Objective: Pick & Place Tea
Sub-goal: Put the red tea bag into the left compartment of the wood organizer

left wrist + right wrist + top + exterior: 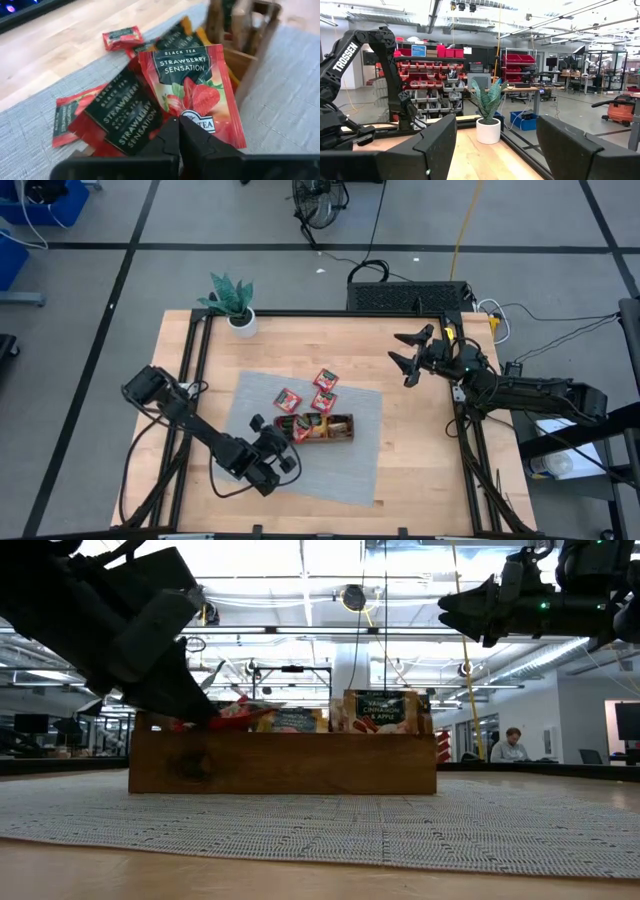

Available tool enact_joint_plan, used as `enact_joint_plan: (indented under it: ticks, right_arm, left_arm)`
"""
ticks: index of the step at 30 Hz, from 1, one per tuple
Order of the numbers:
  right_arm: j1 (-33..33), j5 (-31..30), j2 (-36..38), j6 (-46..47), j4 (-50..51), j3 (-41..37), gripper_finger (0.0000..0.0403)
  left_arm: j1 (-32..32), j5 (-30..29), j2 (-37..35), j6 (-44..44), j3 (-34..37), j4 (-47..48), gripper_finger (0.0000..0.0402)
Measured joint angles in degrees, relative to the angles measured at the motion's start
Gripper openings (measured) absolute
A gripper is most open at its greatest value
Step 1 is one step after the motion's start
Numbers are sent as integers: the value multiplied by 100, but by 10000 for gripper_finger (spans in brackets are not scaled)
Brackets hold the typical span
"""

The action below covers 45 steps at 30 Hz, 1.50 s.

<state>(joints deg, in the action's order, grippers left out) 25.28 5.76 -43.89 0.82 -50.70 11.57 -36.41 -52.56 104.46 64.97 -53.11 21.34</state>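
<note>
My left gripper (287, 433) is shut on a red strawberry tea sachet (192, 85) at the left end of the brown wooden tray (340, 436). In the low view the gripper (195, 708) and sachet (240, 710) are at the tray's top edge (282, 762). Up to three red sachets (288, 399) (323, 401) (326, 380) lie flat on the grey mat beyond the tray. More sachets (125, 112) lie under the held one. Several sachets stand in the tray (380, 710). My right gripper (405, 352) is open and empty, raised at the far right. My left gripper pinches the red sachet at the middle of its near edge (196, 119) between its two shut fingers (167, 137). The fingers come slanting down from the table's left. The sachet sticks out flat ahead of the fingers toward the tray, lifted off the mat.
A grey mat (355, 470) lies under the tray in the table's middle. A potted plant (238, 308) stands at the far left corner and shows in the right wrist view (487, 112). Bare wood (420, 450) lies to the mat's right.
</note>
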Motion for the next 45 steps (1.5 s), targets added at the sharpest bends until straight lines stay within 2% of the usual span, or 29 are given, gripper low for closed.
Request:
enact_joint_plan:
  ticks: [7,14,22,25,29,38,45]
  right_arm:
    - [0,0,1,-30,9,0,254]
    - [0,0,1,-44,55,0,254]
    - [0,0,0,-44,89,0,254]
    - [0,0,1,-44,87,0,254]
    - [0,0,1,-44,86,0,254]
    - [0,0,1,-44,129,0,254]
    - [0,0,1,-44,132,0,254]
  left_arm:
    - [-40,103,-109,-299,-290,730,3]
    - [-3,123,-109,-64,-577,1805,1]
    - [104,-282,-115,-64,-594,1864,1]
    - [188,198,-115,-169,-594,1865,2]
    - [302,806,-148,-133,-551,1856,20]
    - [264,558,-133,40,-526,1773,39]
    - [270,569,-129,177,-526,1813,113]
